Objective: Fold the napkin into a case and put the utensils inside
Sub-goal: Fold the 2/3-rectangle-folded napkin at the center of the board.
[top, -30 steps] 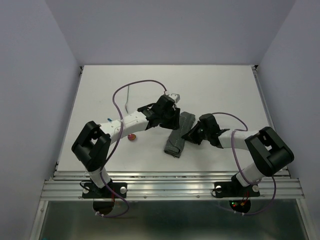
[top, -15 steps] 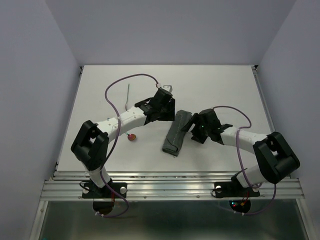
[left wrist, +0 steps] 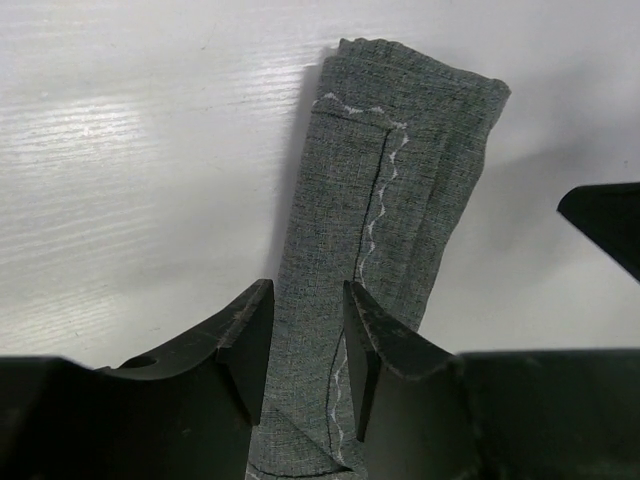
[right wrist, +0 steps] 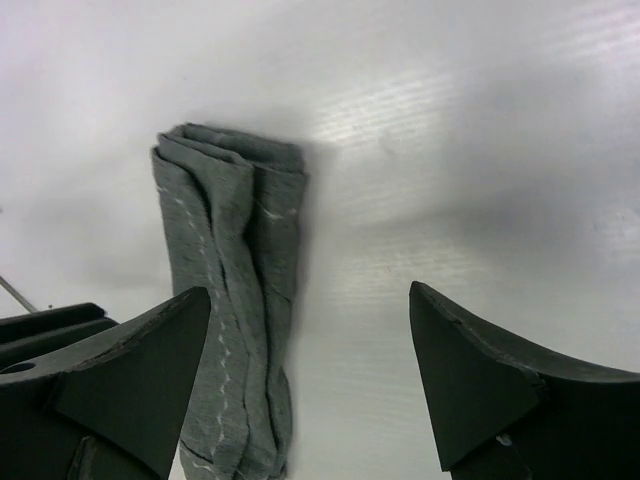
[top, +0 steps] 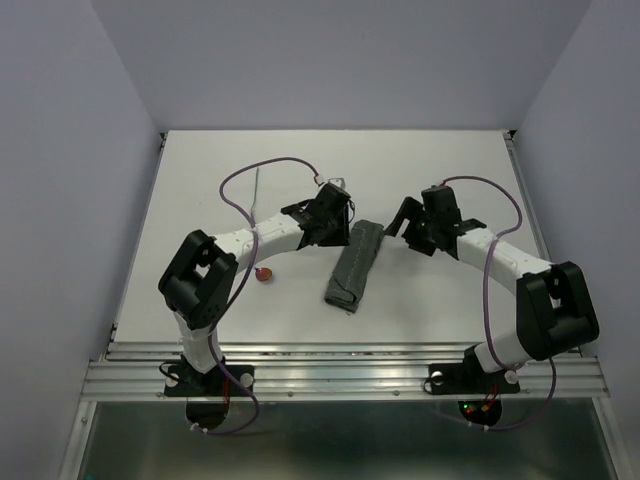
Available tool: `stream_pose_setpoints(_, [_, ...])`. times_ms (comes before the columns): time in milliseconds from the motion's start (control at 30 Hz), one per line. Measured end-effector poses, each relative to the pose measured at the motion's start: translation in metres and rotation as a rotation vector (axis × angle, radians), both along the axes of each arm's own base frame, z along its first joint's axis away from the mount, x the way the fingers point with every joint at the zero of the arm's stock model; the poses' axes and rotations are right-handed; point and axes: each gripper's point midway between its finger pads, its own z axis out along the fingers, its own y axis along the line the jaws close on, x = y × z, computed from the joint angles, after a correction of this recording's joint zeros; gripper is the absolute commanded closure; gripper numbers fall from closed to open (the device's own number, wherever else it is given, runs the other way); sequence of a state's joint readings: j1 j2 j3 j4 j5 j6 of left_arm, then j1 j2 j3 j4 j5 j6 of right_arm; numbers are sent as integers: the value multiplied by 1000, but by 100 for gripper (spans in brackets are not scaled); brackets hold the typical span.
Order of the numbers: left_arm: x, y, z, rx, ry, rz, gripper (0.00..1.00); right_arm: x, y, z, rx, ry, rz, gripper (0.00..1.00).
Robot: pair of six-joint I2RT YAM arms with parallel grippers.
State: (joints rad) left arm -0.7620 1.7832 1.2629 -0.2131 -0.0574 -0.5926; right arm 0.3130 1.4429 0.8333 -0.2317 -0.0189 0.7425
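Note:
The napkin (top: 355,265) lies folded into a narrow, long dark grey case, slanting from far right to near left. My left gripper (top: 342,232) hangs over its far end. In the left wrist view the gripper (left wrist: 308,335) is open by a narrow gap, with the flat cloth (left wrist: 390,170) running under both fingers. My right gripper (top: 400,230) is wide open just right of that same end. In the right wrist view the gripper (right wrist: 310,340) holds nothing, and the cloth (right wrist: 230,300) lies by its left finger. The spoon's red bowl (top: 264,274) shows under the left arm. The slim grey utensil (top: 257,195) lies far left.
A raised rail (top: 345,352) borders the near edge of the white table (top: 200,160), and walls close in on the other three sides. The left arm's forearm (top: 260,240) spans the space between the two utensils.
The right gripper has opened, let go of the napkin and drawn back toward the far right. The left gripper has shifted slightly and its jaws have narrowed. The napkin now lies straighter.

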Motion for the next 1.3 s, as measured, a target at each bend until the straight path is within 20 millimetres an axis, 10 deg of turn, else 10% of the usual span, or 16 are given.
stream_pose_setpoints(600, [-9, 12, -10, 17, 15, 26, 55, 81, 41, -26, 63, 17, 123, 31])
stream_pose_setpoints(900, [-13, 12, -11, 2, 11, 14, 48, 78, 53, -36, 134, 25, 150, 62])
stream_pose_setpoints(1300, [-13, 10, 2, 2, -32, -44, 31, 20, 47, -46, 239, 87, 76, 49])
